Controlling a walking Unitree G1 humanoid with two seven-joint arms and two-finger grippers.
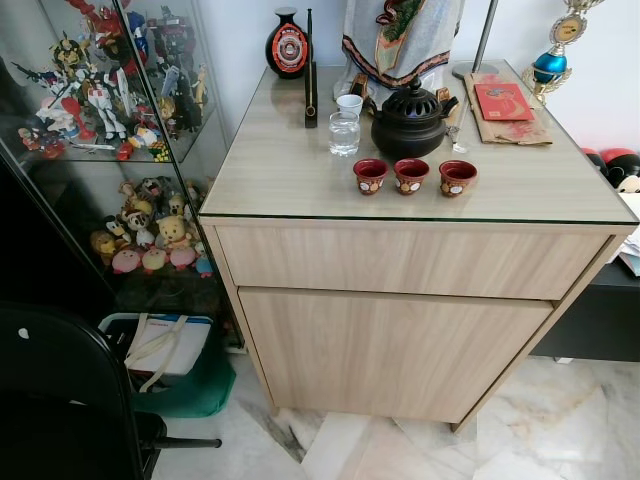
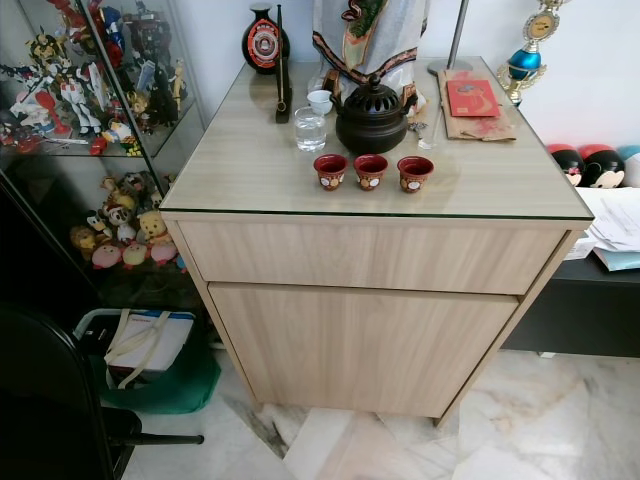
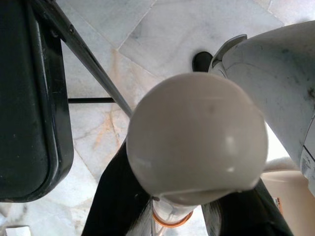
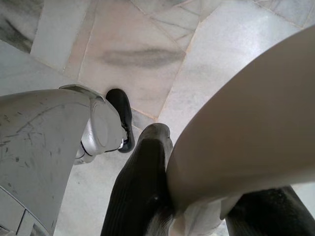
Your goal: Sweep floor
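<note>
The broom handle's rounded cap (image 3: pixel 197 137) sat clamped between the left end effector's (image 3: pixel 187 216) black fingers, above the marble floor (image 3: pixel 162 34). The right end effector (image 4: pixel 197 206) was closed on a pale curved handle (image 4: pixel 246 132), probably a dustpan's. Ahead stood a cabinet (image 1: pixel 400 340); three red cups (image 1: pixel 411 175) lined its tabletop's front edge. A high swing of the handle could knock them off.

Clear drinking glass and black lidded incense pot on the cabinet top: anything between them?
Nothing: in the left eye view, bare wooden top separates the clear drinking glass from the black lidded incense pot.
</note>
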